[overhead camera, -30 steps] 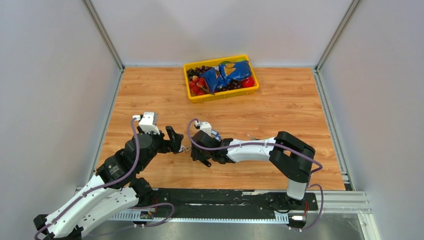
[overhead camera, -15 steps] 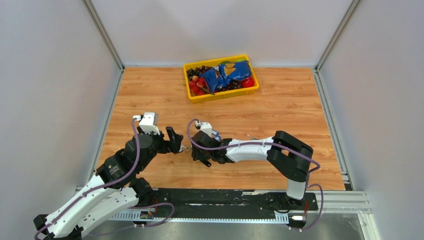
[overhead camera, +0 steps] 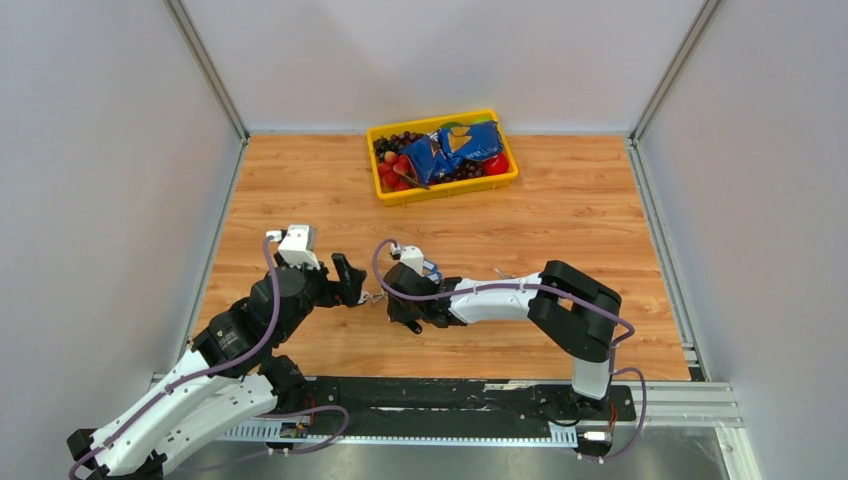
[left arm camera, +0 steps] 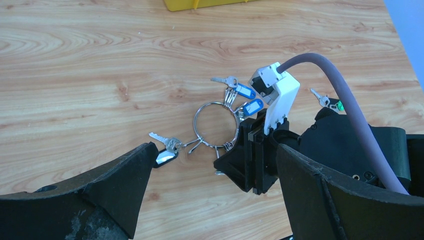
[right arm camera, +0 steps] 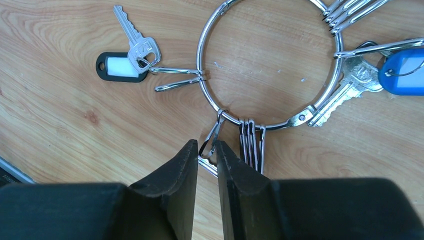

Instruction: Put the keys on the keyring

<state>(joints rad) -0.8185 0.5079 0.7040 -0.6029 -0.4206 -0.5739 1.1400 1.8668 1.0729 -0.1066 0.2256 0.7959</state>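
Ring: thin silver wire keyring (left arm camera: 194, 124) lay flat on wooden tabletop (left arm camera: 75, 75), btwn the two grippers. Blue-tagged keys (left arm camera: 245, 92) hung on its far side; black-tagged key (left arm camera: 167, 150) trailed toward the L arm.
R jaws: right gripper (right arm camera: 206, 155) closed to a narrow slit at the ring's rim. A small wire loop (right arm camera: 212, 137) hung on the ring sat btwn the tips and looked pinched, so the ring was prob. pinned.
L jaws: left gripper (left arm camera: 215, 160) spread wide, nothing in it, well above the table, ring straight ahead; black-tagged key just beside one finger.
Loose key: tiny silvery key w/ green plastic tag (left arm camera: 327, 101) lay on the table beyond the R gripper's body, well apart from the ring. No other loose keys made out.
Axis: in L wrist view the green key lay slantwise, blade twd the ring, tag end away.
Key relation: the R gripper sat btwn the green key and the L jaws.
Nearer arm: R by position, but occupied w/ the ring. L was free, but judged to need a reach around the R wrist.
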